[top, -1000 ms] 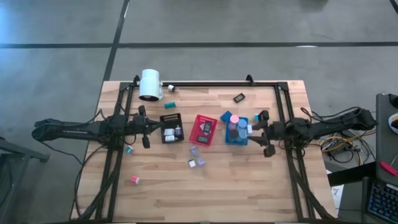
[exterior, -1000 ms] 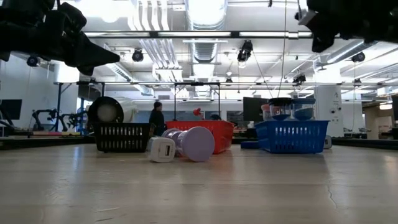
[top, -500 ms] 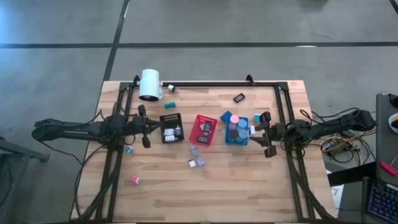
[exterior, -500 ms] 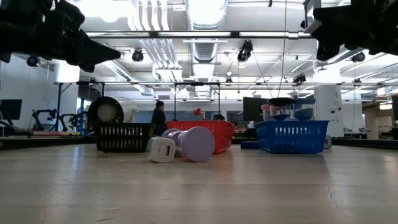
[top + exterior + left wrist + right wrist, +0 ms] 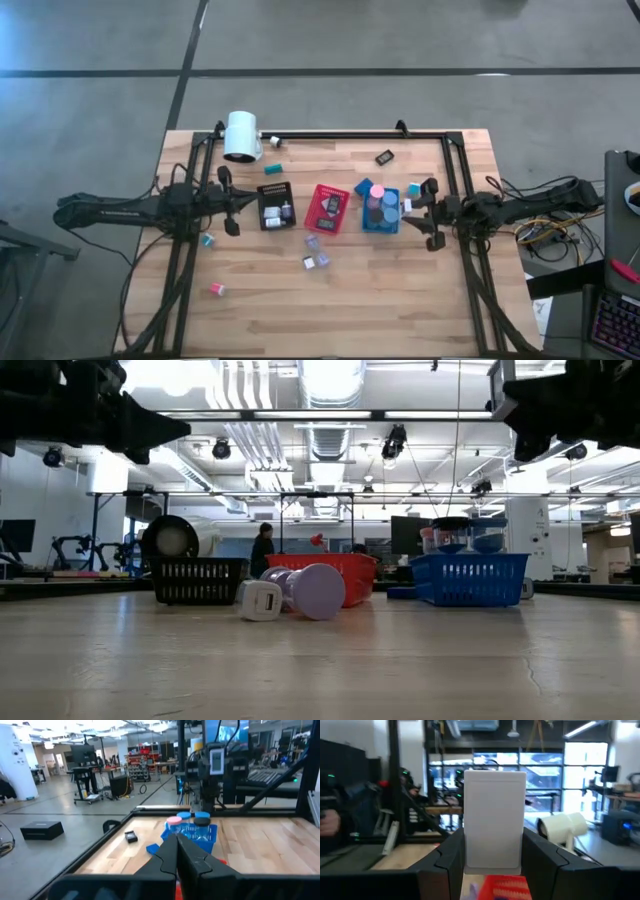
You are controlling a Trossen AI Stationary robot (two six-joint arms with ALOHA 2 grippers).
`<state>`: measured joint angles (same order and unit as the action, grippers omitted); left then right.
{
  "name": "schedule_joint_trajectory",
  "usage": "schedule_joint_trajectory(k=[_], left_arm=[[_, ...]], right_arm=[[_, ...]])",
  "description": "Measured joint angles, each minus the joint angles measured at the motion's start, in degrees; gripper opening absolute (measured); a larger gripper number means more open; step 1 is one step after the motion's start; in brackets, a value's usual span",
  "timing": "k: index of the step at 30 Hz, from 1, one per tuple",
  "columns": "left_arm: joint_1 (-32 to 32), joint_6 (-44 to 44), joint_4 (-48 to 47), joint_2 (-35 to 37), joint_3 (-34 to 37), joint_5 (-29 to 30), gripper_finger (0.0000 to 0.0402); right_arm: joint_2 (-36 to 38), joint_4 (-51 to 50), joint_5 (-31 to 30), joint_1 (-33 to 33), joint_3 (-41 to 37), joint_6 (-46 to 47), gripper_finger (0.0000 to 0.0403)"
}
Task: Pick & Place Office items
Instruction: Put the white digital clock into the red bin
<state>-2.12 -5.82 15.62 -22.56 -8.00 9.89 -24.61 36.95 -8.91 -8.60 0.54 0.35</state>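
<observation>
1. My left gripper [image 5: 236, 200] hangs above the table, just left of the black tray [image 5: 274, 206], fingers clenched on nothing.
2. Loose lavender and white pieces [image 5: 315, 252] lie below the red tray [image 5: 328, 209].
3. My right gripper [image 5: 408, 207] grasps a white block [image 5: 494, 818] just right of the blue tray [image 5: 380, 210].

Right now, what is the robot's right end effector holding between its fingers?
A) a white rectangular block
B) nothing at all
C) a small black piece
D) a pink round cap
A: the right wrist view shows a white block clamped upright between the two dark fingers of the right end effector, which sits beside the blue tray in the high view.
</observation>
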Motion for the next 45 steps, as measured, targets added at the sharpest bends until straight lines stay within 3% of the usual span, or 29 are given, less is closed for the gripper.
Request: schedule_joint_trajectory(k=[10, 25, 45], left_arm=[[0.0, -8.0, -2.4, 2.6, -0.8, 0.0, 0.0005], [-0.1, -7.9, -5.0, 2.6, -4.1, 0.0, 0.0005], [-0.1, -7.5, -4.1, 2.5, -4.0, 0.1, 0.0005]], right_arm=[[1.7, -4.5, -2.2, 0.0, 0.0, -3.4, 0.0144], [1.6, -4.9, -1.3, 0.0, 0.0, -4.4, 0.0144], [-1.4, -4.3, -6.3, 0.4, 2.8, -1.4, 0.0146]])
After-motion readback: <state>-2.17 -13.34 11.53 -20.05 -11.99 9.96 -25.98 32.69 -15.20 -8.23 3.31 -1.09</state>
